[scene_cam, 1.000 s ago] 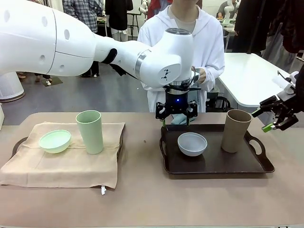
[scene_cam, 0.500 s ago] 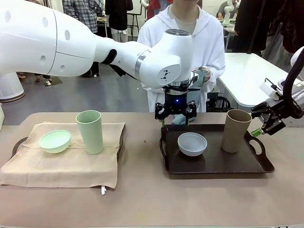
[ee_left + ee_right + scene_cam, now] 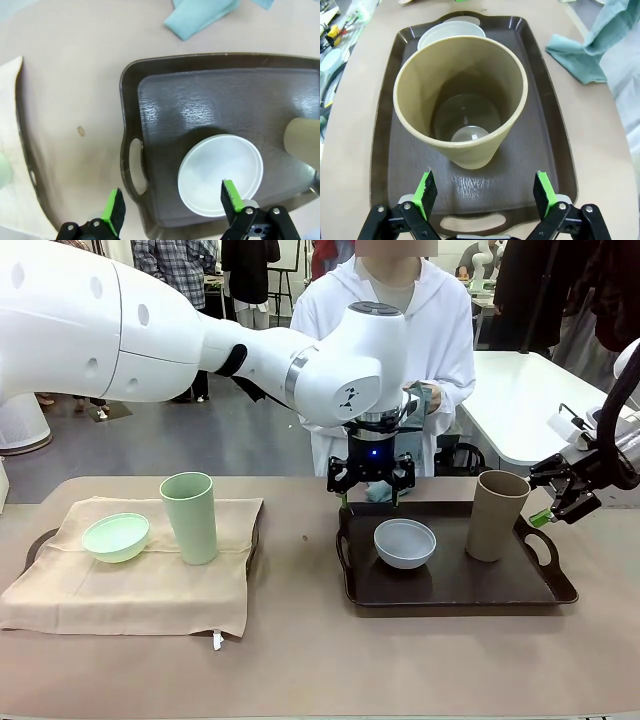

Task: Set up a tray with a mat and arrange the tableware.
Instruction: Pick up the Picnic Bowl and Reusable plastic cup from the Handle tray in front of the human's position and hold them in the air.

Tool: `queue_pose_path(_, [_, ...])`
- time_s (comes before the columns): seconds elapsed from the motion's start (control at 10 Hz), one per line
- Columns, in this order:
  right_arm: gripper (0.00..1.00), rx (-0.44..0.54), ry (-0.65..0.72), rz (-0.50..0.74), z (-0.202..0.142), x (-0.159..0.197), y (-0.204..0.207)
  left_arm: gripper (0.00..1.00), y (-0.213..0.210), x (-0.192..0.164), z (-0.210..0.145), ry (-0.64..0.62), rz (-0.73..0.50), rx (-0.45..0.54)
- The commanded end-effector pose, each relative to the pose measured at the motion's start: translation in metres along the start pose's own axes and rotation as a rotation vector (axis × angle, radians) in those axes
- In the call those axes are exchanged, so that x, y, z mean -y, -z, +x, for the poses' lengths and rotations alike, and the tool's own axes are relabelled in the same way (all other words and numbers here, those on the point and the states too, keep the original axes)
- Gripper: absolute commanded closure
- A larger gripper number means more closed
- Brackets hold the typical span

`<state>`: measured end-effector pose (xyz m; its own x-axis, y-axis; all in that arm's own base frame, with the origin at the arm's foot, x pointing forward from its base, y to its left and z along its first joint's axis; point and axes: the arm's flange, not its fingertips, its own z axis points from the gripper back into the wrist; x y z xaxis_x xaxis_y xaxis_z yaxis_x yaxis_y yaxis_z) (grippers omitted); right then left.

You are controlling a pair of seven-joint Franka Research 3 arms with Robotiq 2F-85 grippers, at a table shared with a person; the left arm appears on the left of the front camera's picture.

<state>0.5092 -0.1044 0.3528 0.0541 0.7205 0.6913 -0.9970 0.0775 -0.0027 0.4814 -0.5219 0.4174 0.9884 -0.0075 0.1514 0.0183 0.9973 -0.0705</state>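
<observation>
while left end effector (image 3: 371, 499) and right end effector (image 3: 561, 507) gape, tray's (image 3: 452, 606) middle lies bare.

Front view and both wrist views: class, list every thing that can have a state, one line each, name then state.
tan tumbler, upright, empty, on the dark tray
white bowl, upright, empty, on the dark tray
green tumbler, upright on the mat
mint bowl, upright on the mat
left end effector, open, holding nothing
right end effector, open, holding nothing
</observation>
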Motion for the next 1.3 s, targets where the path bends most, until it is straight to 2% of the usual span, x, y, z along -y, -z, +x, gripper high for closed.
queue_pose_path(0.0, [0.00, -0.001, 0.012, -0.002, -0.007, 0.008, 0.016, 0.00, 0.011, 0.007, 0.003, -0.022, 0.011, 0.001])
queue_pose_path(0.6, [0.00, 0.075, -0.001, -0.030, -0.019, 0.020, 0.042, 0.00, 0.041, 0.007, 0.012, -0.054, 0.016, -0.038])
queue_pose_path(1.0, [0.00, 0.129, -0.024, 0.039, -0.015, 0.016, 0.054, 0.00, 0.052, 0.007, 0.018, -0.081, 0.045, -0.056])
queue_pose_path(1.2, [0.00, 0.126, -0.032, 0.085, -0.013, 0.012, 0.059, 0.00, 0.060, 0.008, 0.022, -0.089, 0.053, -0.068])
